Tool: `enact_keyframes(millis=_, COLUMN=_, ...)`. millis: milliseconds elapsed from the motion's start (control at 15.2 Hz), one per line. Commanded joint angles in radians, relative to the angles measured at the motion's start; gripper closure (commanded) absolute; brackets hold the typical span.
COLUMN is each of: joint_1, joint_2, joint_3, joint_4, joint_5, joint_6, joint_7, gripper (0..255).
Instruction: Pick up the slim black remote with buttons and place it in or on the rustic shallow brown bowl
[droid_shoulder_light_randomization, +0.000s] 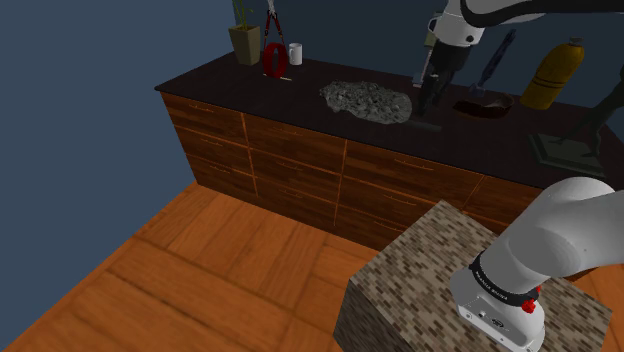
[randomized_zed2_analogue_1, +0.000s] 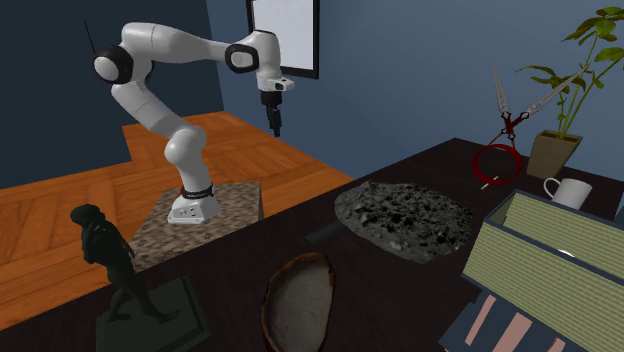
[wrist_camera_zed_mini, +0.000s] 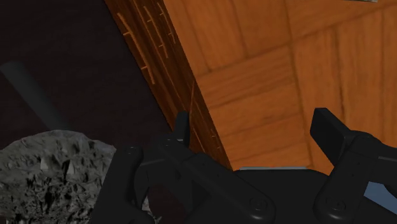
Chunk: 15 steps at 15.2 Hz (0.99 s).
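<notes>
The gripper has its jaws apart, empty. Out past one finger the slim black remote lies flat, one end toward the rough grey mound.

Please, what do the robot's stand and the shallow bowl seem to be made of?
The stand looks like matte stone mosaic: small beige and brown blocks. The bowl may be wood or clay: brown rim, dull greyish inside.

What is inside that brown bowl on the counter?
The brown bowl looks empty, inside bare and greyish. The second exterior view's edge cuts off its nearest part.
</notes>
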Motion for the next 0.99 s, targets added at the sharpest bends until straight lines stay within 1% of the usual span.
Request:
enact_keyframes(millis=0, joint_1=-0.011, joint_2=0.043, joint_3=-0.039, joint_4=-0.010, joint_5=-0.026, joint_6=0.056, joint_7=-0.056, gripper=0)
enact_keyframes(millis=264, joint_1=-0.024, joint_2=0.140, joint_3=-0.106, joint_4=-0.001, joint_5=-0.059, joint_6=0.151, joint_7=-0.153, gripper=0)
enact_keyframes(millis=528, joint_1=-0.032, joint_2=0.254, joint_3=-0.172, joint_4=0.031, joint_5=-0.076, joint_6=0.242, joint_7=-0.251, gripper=0)
enact_keyframes(millis=726, joint_1=-0.035, joint_2=0.351, joint_3=-0.219, joint_4=0.070, joint_5=-0.073, joint_6=0.306, joint_7=-0.328, gripper=0)
enact_keyframes(millis=924, joint_1=-0.038, joint_2=0.455, joint_3=-0.261, joint_4=0.120, joint_5=-0.053, joint_6=0.364, joint_7=-0.410, gripper=0)
